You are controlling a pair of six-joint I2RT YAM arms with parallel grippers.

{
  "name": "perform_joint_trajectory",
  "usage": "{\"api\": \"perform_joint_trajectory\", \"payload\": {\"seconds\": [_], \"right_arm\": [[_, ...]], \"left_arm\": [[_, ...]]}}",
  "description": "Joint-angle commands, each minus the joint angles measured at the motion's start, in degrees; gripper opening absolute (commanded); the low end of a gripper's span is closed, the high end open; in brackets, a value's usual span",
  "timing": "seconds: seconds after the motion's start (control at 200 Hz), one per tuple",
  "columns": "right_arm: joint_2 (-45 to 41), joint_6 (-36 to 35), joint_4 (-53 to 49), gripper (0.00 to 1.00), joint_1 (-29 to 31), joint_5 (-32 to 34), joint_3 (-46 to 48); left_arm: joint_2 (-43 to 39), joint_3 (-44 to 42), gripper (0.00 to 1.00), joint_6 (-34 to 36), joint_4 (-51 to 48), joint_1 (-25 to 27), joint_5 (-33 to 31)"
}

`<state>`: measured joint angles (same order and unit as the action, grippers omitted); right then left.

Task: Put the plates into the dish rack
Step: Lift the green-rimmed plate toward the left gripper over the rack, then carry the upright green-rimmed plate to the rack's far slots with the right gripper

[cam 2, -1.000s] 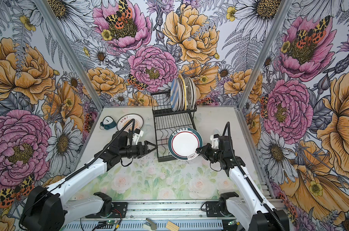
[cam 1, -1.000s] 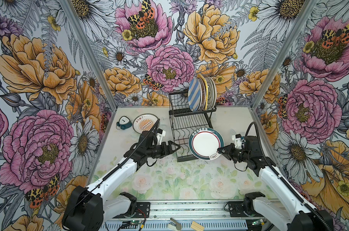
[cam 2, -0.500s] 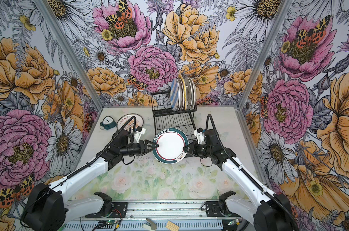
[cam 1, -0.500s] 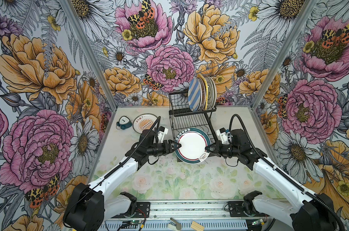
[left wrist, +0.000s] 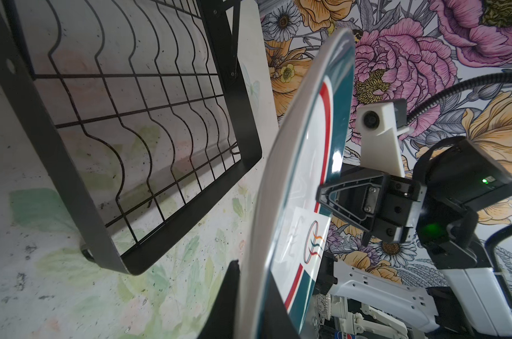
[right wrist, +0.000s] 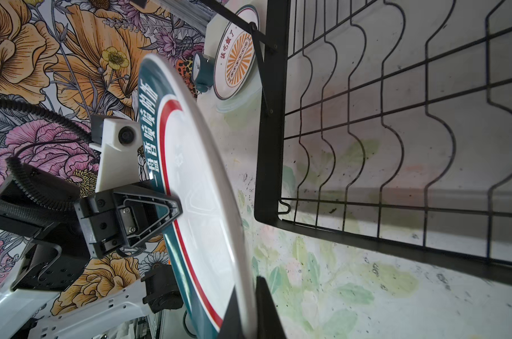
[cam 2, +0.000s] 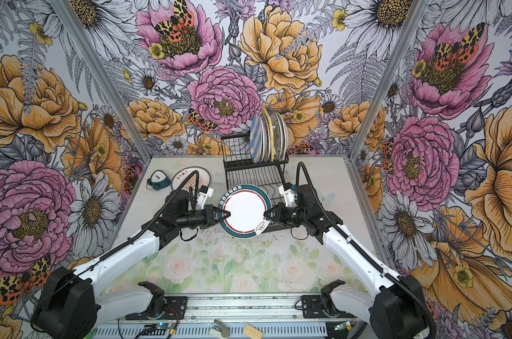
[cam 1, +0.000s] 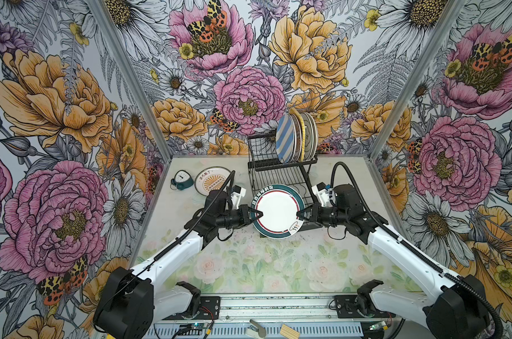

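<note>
- Teal-rimmed plate [cam 1: 278, 210] [cam 2: 244, 210]: round, white centre, red ring, white characters on its upper left rim. It sits at the centre of both top views, face tilted up toward the camera, held by two opposite edges.
- Left fingers [cam 1: 256, 212] [cam 2: 224, 213]: pressed onto the plate's left rim, one finger over the face and one behind. The right wrist view shows this pinch across the teal band [right wrist: 166, 205].
- Right fingers [cam 1: 301, 212] [cam 2: 267, 213]: pinching the plate's right rim, just above its small printed emblem; the left wrist view confirms the grip [left wrist: 328, 190].
- Dish rack [cam 1: 273, 177]: black wire, directly above the held plate in both top views. The plate hides the near part of its lower tray. In the wrist views the wavy tray wires [left wrist: 137, 117] lie just beside the plate, apart from it.
- Standing plates [cam 1: 304, 135]: a tight row on edge on the right part of the rack's raised shelf, with a blue-and-white striped plate [cam 1: 284, 138] at its left end.
- Sunburst plate [cam 1: 212, 183]: flat on the table [cam 1: 248, 264], left of the rack.
- Alarm clock [cam 1: 181, 179]: teal, just left of the sunburst plate.
</note>
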<state>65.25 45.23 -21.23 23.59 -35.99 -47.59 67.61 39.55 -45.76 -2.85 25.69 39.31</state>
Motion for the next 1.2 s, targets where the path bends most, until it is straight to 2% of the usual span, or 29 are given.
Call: {"api": "perform_joint_trajectory", "payload": {"seconds": [0.0,0.05,0.14,0.225,0.31,0.51,0.625,0.776,0.846,0.886,0.931,1.016,1.121,1.196], "right_arm": [[0.77,-2.83,2.37,0.0,1.45,-4.14,-2.36],[1.01,-3.49,2.51,0.1,1.39,-5.19,-2.72],[1.83,-4.72,2.52,0.23,1.37,-7.53,-3.86],[2.8,-5.97,2.73,0.29,1.34,-9.68,-5.12],[3.87,-6.69,2.86,0.29,1.17,-11.29,-6.37],[5.05,-6.62,4.19,0.27,0.38,-12.04,-7.88],[5.1,-5.48,6.42,0.18,-0.14,-12.69,-8.08],[5.32,-4.49,8.48,0.0,-0.15,-13.34,-8.14],[5.32,-4.4,8.67,0.0,-0.18,-13.25,-8.3],[5.25,-4.32,8.65,0.0,-0.16,-13.14,-8.38],[5.05,-4.25,8.56,0.0,-0.18,-12.45,-8.42],[4.05,-4.0,8.28,0.0,-0.18,-9.83,-8.65],[2.64,-4.31,5.55,0.0,0.15,-3.33,-10.2],[1.94,-6.36,0.77,0.0,1.33,3.83,-13.06]], "left_arm": [[0.3,0.83,0.04,0.11,5.3,1.12,1.69],[0.41,0.79,0.0,-0.14,5.86,1.11,2.01],[0.7,0.7,0.0,-0.47,6.37,1.14,3.13],[0.94,0.53,0.0,-0.49,6.39,1.14,4.36],[1.11,0.44,0.0,-0.55,6.37,1.23,5.63],[0.97,-0.02,0.0,-0.99,6.36,1.53,6.6],[0.77,-0.45,0.0,-1.18,6.37,1.64,6.41],[0.96,-0.66,0.0,-1.11,6.15,1.6,6.33],[1.0,-0.53,0.0,-0.92,5.77,1.33,5.99],[0.89,-0.45,0.09,-0.69,5.43,1.2,5.66],[0.64,-0.18,0.31,-0.16,4.38,0.82,5.15],[-0.55,0.24,0.63,1.26,1.77,-0.38,3.89],[-3.08,0.93,0.84,3.63,-3.28,-2.58,0.65],[-5.11,1.77,0.92,5.71,-7.44,-4.08,-2.15]]}}
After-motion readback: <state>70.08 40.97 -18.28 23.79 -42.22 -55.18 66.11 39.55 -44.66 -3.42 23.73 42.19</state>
